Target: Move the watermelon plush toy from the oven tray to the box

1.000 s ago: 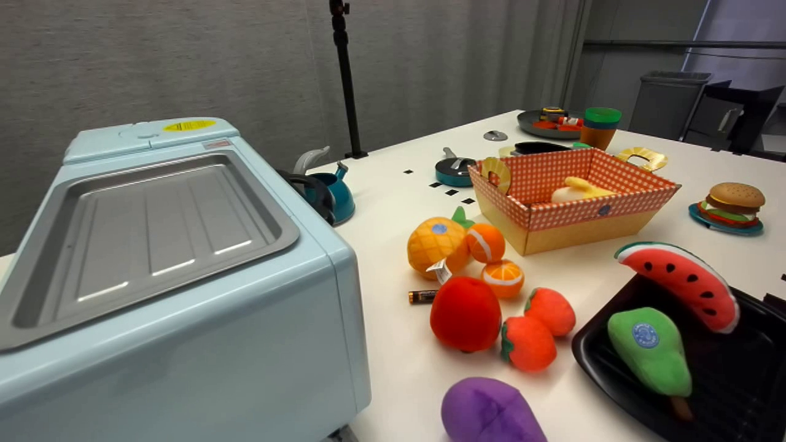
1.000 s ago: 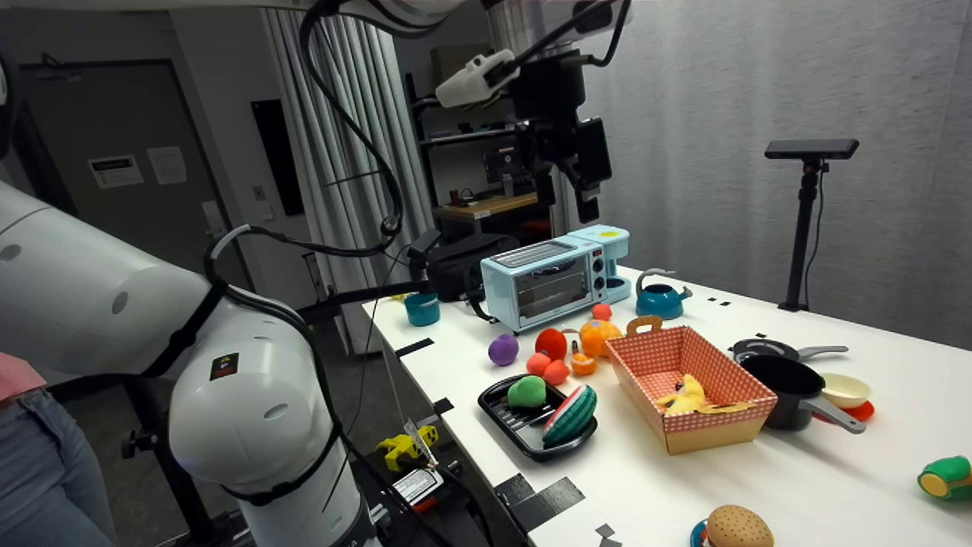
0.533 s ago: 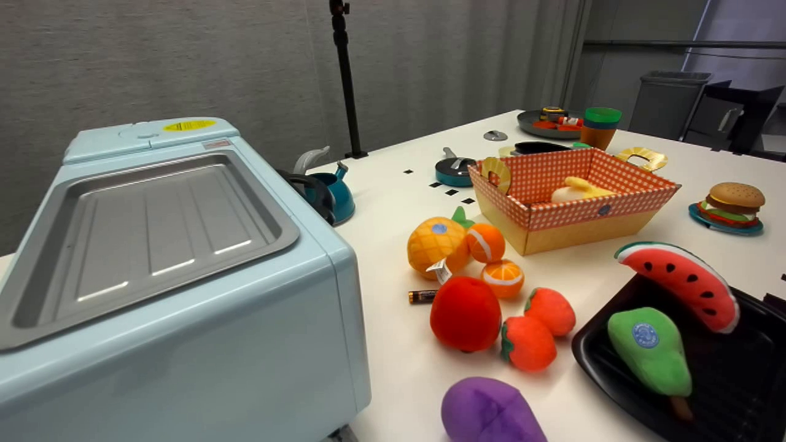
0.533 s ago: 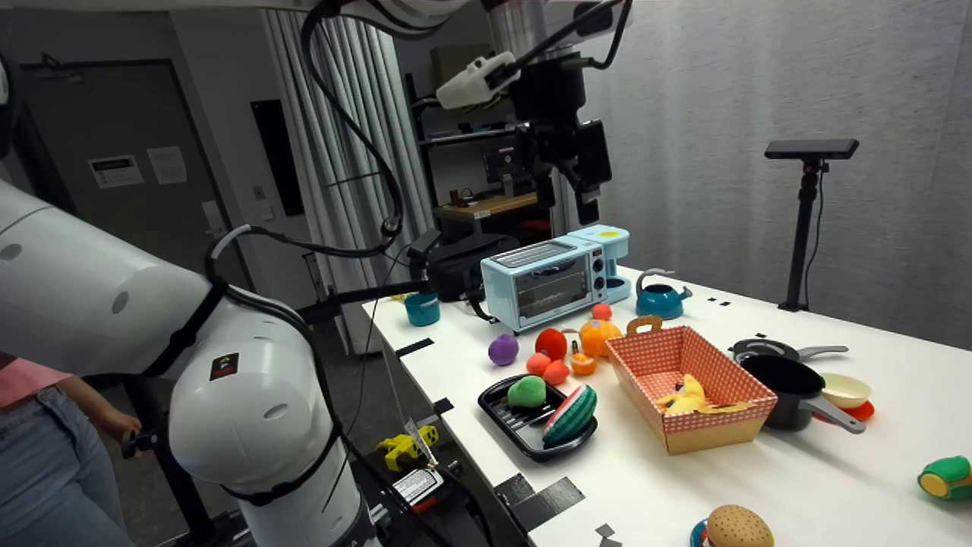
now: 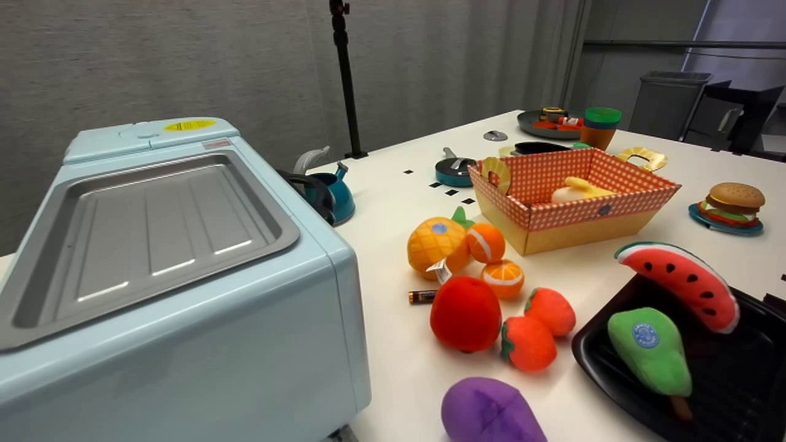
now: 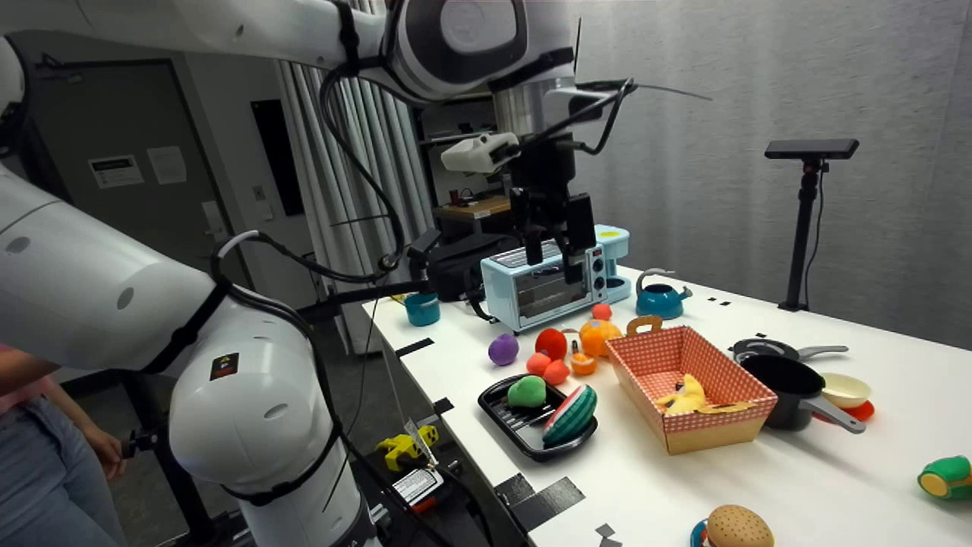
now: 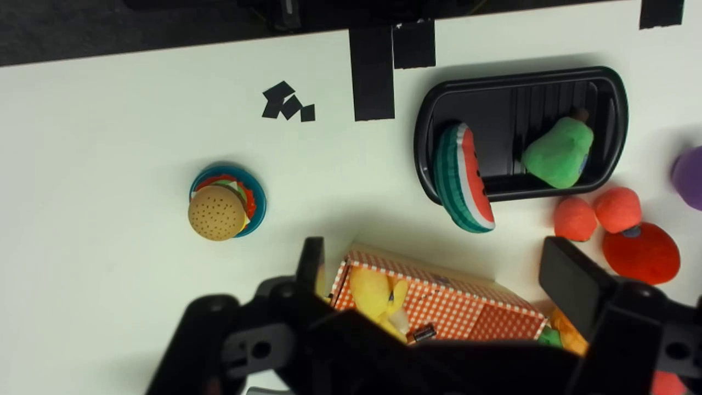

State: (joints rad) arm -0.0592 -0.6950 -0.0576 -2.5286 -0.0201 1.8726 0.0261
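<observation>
The watermelon plush toy [image 5: 678, 282], a red wedge with dark seeds and striped green rind, leans on the rim of the black oven tray [image 5: 731, 380]. In the wrist view the watermelon plush [image 7: 465, 178] lies across the left end of the tray [image 7: 482, 104], one tip past the rim. The orange-checked box [image 6: 714, 439] stands close by; a yellow plush [image 7: 370, 291] lies inside it. My gripper [image 6: 554, 258] is open and empty, high above the table. In the wrist view my gripper [image 7: 436, 258] has its fingers wide apart, hiding part of the box.
A green pear-like plush [image 7: 559, 153] shares the tray. Red and orange plush fruits [image 5: 466, 314] and a purple plush [image 5: 488, 408] lie nearby. A toy burger [image 7: 218, 211], a dark pot [image 6: 786, 391] and a pale blue oven [image 6: 550, 285] also stand on the table.
My arm and gripper have come down in the exterior view, mostly within the last half second. The watermelon plush, tray and box have not moved. A person at the left edge has shifted.
</observation>
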